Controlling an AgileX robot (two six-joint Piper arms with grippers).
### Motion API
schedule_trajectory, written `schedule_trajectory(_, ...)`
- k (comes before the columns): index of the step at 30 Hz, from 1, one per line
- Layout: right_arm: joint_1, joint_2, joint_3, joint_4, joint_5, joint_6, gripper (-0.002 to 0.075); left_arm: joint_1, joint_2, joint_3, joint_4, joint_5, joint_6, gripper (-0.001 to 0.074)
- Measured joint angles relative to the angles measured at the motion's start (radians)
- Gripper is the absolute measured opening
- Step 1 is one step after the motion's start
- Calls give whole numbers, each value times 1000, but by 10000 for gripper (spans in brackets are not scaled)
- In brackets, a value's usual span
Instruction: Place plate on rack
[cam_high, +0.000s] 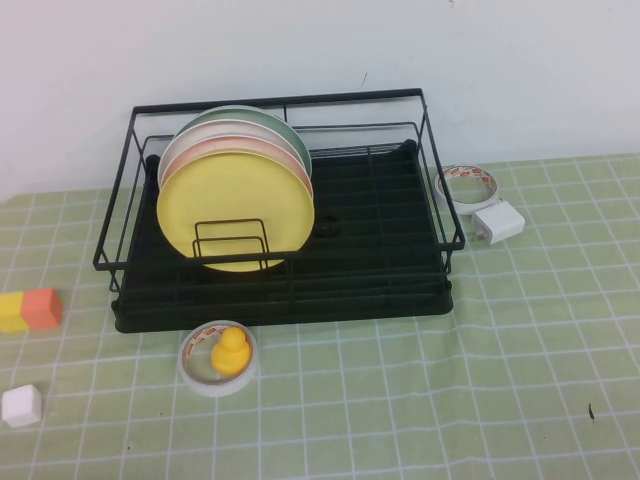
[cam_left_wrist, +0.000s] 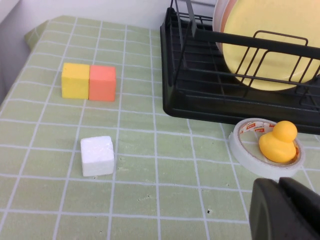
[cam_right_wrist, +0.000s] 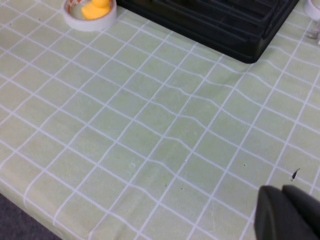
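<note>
A yellow rubber duck (cam_high: 229, 351) is sitting inside a roll of tape (cam_high: 193, 368) lying flat on the green checked tablecloth (cam_high: 420, 400). A yellow block (cam_high: 12, 311) and an orange block (cam_high: 43, 307) are resting side by side, touching, with a white cube (cam_high: 21, 405) lying near them. A second tape roll (cam_high: 468, 187) is lying just beside a white charger (cam_high: 498, 222).

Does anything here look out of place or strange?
Only one oddity: a yellow rubber duck sits inside a tape roll before the rack. The plates stand upright. Left gripper and right gripper hover off the table.
</note>
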Motion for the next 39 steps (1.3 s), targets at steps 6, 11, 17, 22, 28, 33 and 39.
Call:
schedule_trajectory(6,0,0,0,1,0,0,0,0,0,0,-3,0,0,-1)
schedule_trajectory(11,0,0,0,2,0,0,0,0,0,0,-2,0,0,-1)
schedule_trajectory(17,-66,-63,13,-26,-16,-28,0,0,0,0,-4,0,0,-1)
schedule_trajectory(22,-233,-192,134,-67,-120,-48,0,0,0,0,-4,0,0,-1)
schedule_trajectory(28,-384,-319,316,-75,-296,-48,0,0,0,0,-5,0,-2,-1)
schedule_trajectory(33,-450,-327,375,-76,-328,-48,0,0,0,0,-6,0,-2,-1)
schedule_trajectory(39,-457,-327,375,-76,-322,-48,0,0,0,0,-6,0,-2,-1)
